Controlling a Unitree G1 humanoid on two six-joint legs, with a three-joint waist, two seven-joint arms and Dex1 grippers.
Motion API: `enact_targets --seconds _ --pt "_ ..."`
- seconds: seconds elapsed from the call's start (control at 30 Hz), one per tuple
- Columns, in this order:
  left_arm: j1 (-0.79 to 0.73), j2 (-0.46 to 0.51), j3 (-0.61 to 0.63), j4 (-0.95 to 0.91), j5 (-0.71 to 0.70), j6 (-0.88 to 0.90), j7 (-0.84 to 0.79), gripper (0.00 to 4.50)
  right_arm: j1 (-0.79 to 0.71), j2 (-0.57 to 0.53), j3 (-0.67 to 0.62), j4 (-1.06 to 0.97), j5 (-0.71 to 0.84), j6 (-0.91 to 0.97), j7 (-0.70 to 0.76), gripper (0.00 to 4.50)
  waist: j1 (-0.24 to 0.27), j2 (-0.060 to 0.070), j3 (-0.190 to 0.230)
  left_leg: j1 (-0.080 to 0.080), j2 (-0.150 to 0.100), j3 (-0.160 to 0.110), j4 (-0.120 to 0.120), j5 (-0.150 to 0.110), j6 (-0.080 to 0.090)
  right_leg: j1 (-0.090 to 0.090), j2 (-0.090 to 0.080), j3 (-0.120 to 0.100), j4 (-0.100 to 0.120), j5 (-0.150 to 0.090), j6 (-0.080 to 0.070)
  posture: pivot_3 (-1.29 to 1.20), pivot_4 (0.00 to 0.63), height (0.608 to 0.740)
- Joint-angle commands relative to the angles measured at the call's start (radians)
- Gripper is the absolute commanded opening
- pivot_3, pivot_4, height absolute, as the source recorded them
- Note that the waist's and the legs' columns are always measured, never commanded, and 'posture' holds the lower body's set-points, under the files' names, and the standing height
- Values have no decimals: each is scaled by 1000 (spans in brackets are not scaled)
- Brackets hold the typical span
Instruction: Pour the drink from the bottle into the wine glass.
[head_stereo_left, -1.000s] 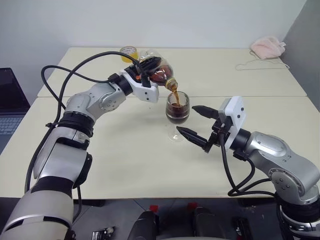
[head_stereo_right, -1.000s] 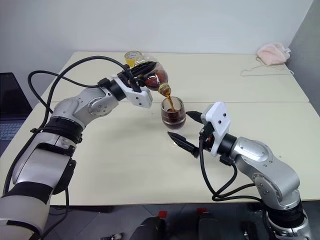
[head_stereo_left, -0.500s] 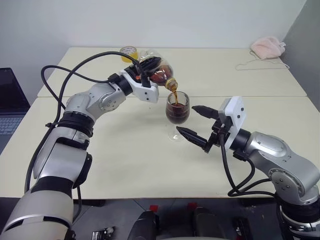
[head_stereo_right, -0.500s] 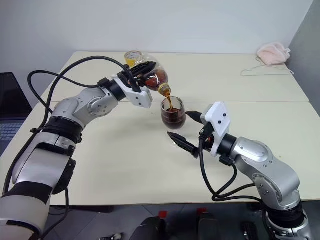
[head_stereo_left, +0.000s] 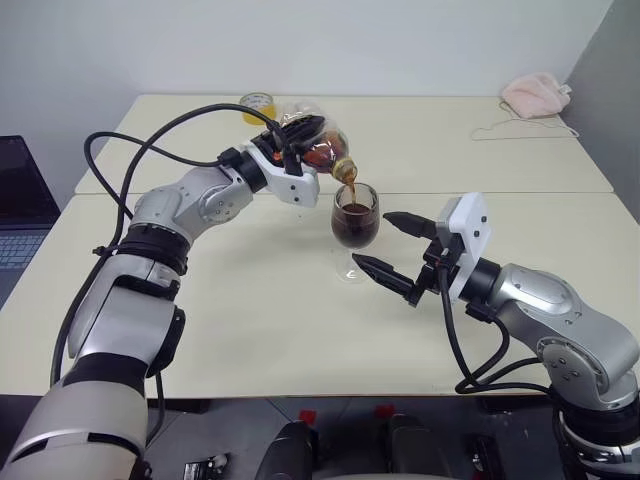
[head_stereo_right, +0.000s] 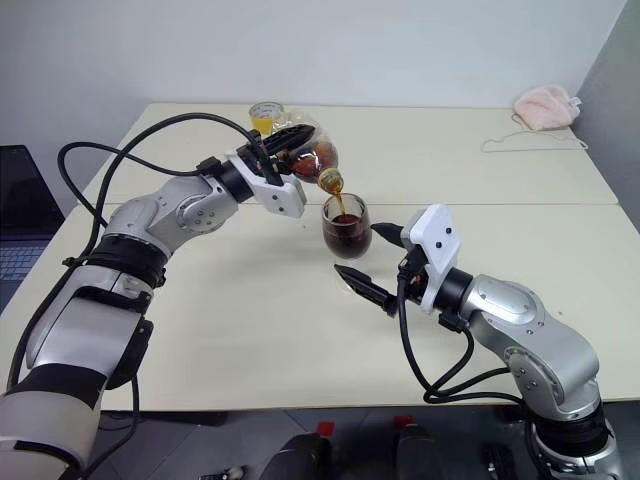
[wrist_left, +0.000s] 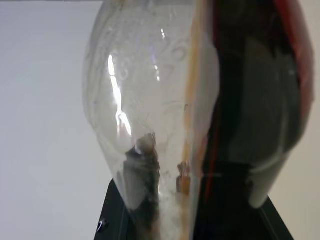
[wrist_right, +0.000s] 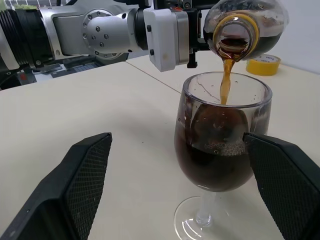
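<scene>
**Pouring over the glass**

Head views: the left gripper (head_stereo_left: 296, 140) clamps the tilted bottle (head_stereo_left: 318, 147) above the wine glass (head_stereo_left: 355, 227); the drink (head_stereo_left: 354, 226) streams in.

Right wrist view: the right gripper (wrist_right: 185, 185) stands wide, flanking the glass.

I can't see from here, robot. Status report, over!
Left gripper shut on tipped bottle, cola streaming into wine glass. Right gripper open beside the glass. Nothing in the way.

yellow tape roll (head_stereo_left: 257, 103) | pink cloth (head_stereo_left: 535, 93) | laptop (head_stereo_left: 20, 215)
</scene>
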Motion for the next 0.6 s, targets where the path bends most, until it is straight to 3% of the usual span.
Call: enact_targets --seconds 0.03,0.6 --pt "17 -6 41 -48 -83 12 -41 898 -3 1 -4 -37 0 -19 3 4500 -1 0 0 0 0 0 0 0 0 0 0 0 0 0 0 0 150 740" --pt "190 -82 185 -222 -418 216 -282 896 -9 -4 4 -31 -15 -48 23 4500 -4 0 0 -7 -1 -2 7 0 0 -5 -1 0 2 0 0 0 150 740"
